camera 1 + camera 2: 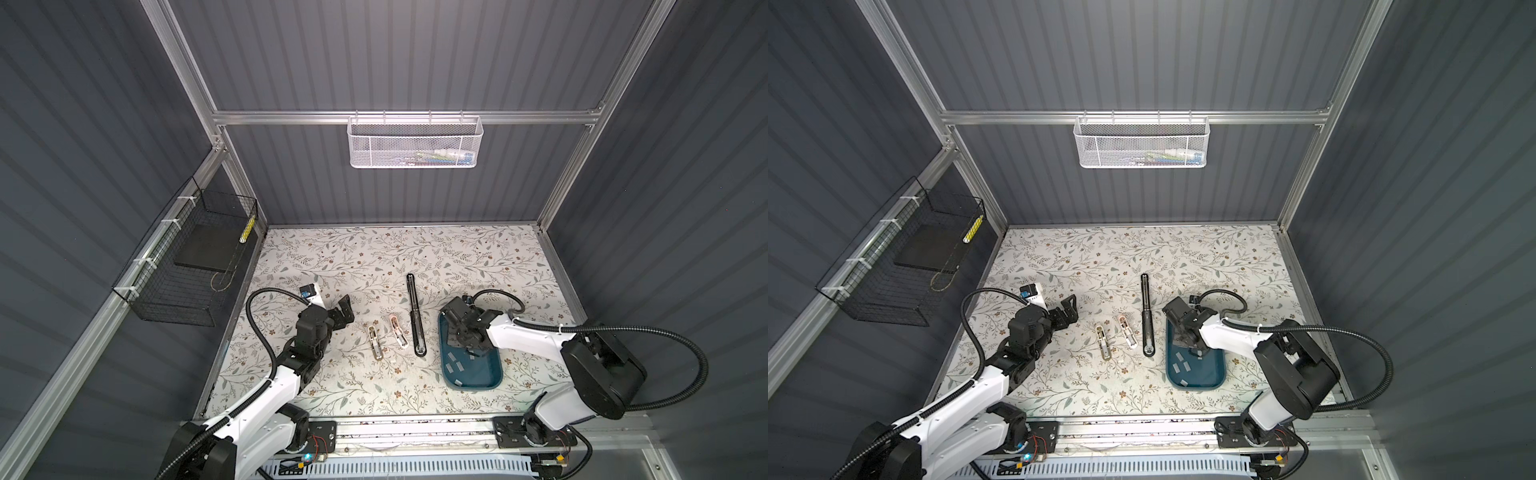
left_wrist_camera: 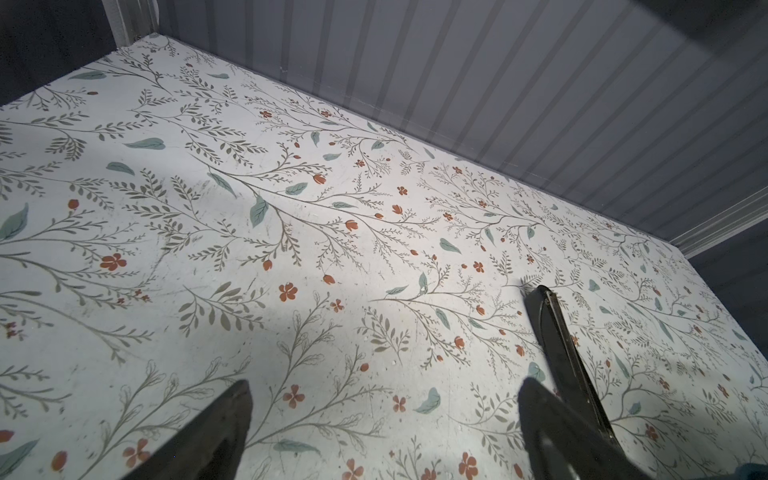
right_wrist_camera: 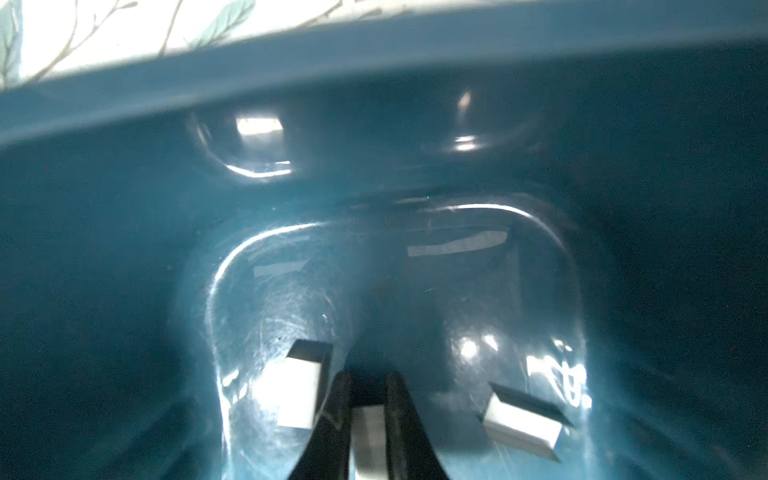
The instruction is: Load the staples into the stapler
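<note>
Staples [image 1: 455, 366]: small pale grey strips, loose on the floor of the teal tray [image 1: 486, 376], low and right of centre in both top views. Mostly gathered towards the tray's middle and left side, some just beside each other.

Right gripper [image 1: 476, 352]: reaches down into the upper half of the tray, fingertips at its floor. In the right wrist view [image 3: 368, 384], jaws drawn almost together with one staple strip [image 3: 368, 436] between them. Seemingly pinched, though motion blur leaves the contact itself unclear. Two more strips lie in that view, one just beside a finger [image 3: 299, 390], the other further off [image 3: 521, 424].

Left gripper [image 1: 345, 311]: hovers over the floral table [image 1: 353, 257], left of centre in both top views, jaws spread wide and holding nothing. Confirmed by the left wrist view, with dark fingers [image 2: 216, 428] well apart and only bare table between them.

Between the two arms, near the frame's centre: small olive stapler [image 1: 375, 341], small pink-and-white stapler [image 1: 397, 330] just to its right, then long black stapler [image 1: 415, 316], near the tray's left rim but apart from it. One end of that black stapler shows past a finger in the left wrist view [image 2: 561, 345]. No staples in reach of any of the three.
</note>
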Robot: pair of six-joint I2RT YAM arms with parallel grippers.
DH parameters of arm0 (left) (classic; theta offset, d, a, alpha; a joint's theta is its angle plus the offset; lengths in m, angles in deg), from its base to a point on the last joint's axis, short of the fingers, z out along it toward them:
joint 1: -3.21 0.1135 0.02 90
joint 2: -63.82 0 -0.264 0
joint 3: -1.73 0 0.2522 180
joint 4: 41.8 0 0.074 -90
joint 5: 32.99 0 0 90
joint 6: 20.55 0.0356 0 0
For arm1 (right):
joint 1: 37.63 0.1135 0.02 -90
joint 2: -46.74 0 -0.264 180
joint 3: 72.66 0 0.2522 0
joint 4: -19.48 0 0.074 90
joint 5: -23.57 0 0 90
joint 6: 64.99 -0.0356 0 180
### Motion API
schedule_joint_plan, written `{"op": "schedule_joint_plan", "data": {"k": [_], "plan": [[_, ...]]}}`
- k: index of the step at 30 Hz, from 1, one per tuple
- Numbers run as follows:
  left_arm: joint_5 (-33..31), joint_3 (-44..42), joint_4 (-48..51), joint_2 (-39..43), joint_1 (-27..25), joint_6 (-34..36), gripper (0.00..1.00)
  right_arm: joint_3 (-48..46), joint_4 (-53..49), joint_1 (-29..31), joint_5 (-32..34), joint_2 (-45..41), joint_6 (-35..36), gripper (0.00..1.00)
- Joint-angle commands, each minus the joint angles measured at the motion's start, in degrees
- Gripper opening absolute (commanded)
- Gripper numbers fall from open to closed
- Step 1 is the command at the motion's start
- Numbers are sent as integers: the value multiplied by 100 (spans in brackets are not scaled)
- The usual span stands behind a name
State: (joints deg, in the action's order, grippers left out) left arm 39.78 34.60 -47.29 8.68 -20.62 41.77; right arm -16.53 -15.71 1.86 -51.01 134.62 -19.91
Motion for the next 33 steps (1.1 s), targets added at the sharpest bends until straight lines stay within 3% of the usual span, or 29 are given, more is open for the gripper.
{"op": "schedule_joint_plan", "data": {"k": [1, 10, 18, 25, 33], "plan": [[58, 156, -4, 13, 32, -49, 100, -203, -417, 33, 1, -71, -68, 15], [163, 180, -125, -229, 28, -141, 100, -189, -745, 34, 399, -741, -73, 16], [226, 307, -30, -457, 36, -273, 100, -315, -836, 109, 459, -1882, 8, 15], [264, 505, 290, -659, 203, -396, 100, -83, -849, 446, 689, -2524, 163, 15], [110, 397, 378, -233, 230, -337, 100, 394, -369, 1085, 1079, -2464, 692, 15]]}}
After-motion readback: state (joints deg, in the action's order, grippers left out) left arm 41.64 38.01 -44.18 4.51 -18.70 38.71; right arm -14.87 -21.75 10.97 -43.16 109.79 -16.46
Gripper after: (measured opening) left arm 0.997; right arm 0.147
